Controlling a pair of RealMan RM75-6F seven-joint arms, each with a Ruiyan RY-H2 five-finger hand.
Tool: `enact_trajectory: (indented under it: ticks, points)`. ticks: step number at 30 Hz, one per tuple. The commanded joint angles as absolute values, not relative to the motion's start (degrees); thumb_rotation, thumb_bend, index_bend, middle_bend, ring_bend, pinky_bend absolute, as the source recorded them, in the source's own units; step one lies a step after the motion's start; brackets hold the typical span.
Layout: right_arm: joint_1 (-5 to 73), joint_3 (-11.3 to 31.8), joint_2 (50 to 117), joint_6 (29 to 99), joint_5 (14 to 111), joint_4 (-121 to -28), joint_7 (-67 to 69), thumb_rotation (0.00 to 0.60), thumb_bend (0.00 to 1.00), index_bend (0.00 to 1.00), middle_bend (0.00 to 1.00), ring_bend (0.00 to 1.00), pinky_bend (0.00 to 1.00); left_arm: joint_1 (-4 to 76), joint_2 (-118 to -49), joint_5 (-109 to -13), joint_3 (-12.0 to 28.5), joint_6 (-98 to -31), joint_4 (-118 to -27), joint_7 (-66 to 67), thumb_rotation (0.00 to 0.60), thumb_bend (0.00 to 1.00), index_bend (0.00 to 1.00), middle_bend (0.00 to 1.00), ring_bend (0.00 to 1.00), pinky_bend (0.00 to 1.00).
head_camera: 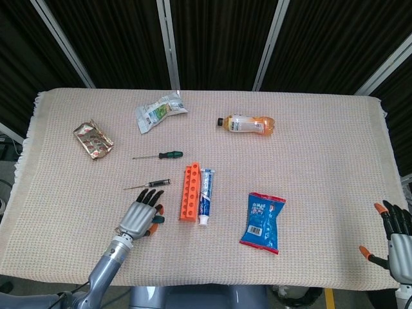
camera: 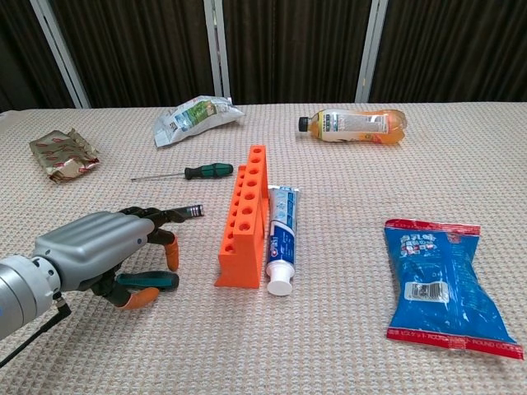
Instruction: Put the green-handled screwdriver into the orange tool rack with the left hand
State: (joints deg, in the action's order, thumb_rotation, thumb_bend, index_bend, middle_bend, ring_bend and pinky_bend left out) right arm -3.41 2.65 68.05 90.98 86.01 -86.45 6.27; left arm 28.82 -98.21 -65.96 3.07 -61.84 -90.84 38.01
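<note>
The green-handled screwdriver lies flat on the cloth, handle toward the right, behind and left of the orange tool rack. The rack lies lengthwise with its row of holes showing. My left hand is low over the cloth left of the rack's near end, fingers apart and holding nothing, well short of the green screwdriver. A black-handled screwdriver lies just beyond its fingertips. My right hand is at the table's front right corner, fingers spread and empty.
A toothpaste tube lies against the rack's right side. A blue snack bag sits further right. At the back are an orange drink bottle, a white-green packet and a foil packet.
</note>
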Motion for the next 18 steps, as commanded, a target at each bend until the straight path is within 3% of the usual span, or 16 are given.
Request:
enact_trajectory:
  ticks: [1,7,18]
  points:
    - [-3.5,2.7,68.1,91.0,85.9,-86.4,6.4,0.600,0.00,0.11,0.05,0.00,0.01,29.0,-98.3,-65.4,3.0,-61.8,-90.8,38.0,0.600,0.37,0.37,0.02,0.00,0.00]
    - [-3.7,2.7,68.1,91.1,85.8,-86.1,6.8,0.600,0.00,0.11,0.05,0.00,0.01,29.3,-98.5,-64.7,2.9,-61.7,-90.7,38.1,0.600,0.37,0.39,0.02,0.00,0.00]
    - [-4.2,2.8,68.2,91.7,85.9,-85.7,7.4,0.600,0.00,0.11,0.06,0.00,0.01,28.1,-99.8,-66.0,3.0,-64.7,-89.5,34.3,0.600,0.41,0.58,0.07,0.00,0.00]
